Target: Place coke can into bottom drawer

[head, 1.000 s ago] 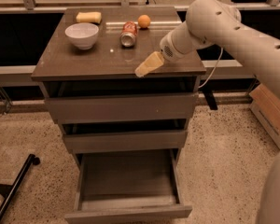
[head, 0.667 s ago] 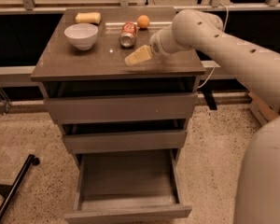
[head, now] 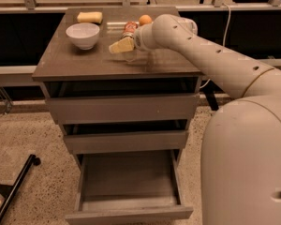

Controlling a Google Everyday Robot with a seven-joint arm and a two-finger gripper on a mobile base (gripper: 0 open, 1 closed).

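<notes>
the robot's tool [head: 119, 46] hangs low over the tabletop [head: 70, 62], just in front of the coke can [head: 129, 28]. the can sits toward the back edge between the white bowl [head: 83, 34] and the orange fruit [head: 145, 19], with the yellow sponge [head: 90, 17] off in the far left corner. the long pale arm [head: 201, 50] reaches in from the right, its wrist turned so the tool points leftward across the can's near side. whether the tool is apart or together cannot be told from this angle, nor whether it touches the can. nothing shows the can lifted; it rests on the tabletop. below, the bottom drawer [head: 129, 179] stands pulled well out, its grey interior showing, while the two drawers above it sit further in. the step in hand looks to be the approach to the grasp, early in the task. the next move probably calls for the tool to be lined up around the can's body and closed on it firmly, without knocking it toward the fruit or the bowl. only then come the lift, a swing clear of the tabletop's front edge and a descent into the waiting drawer.
</notes>
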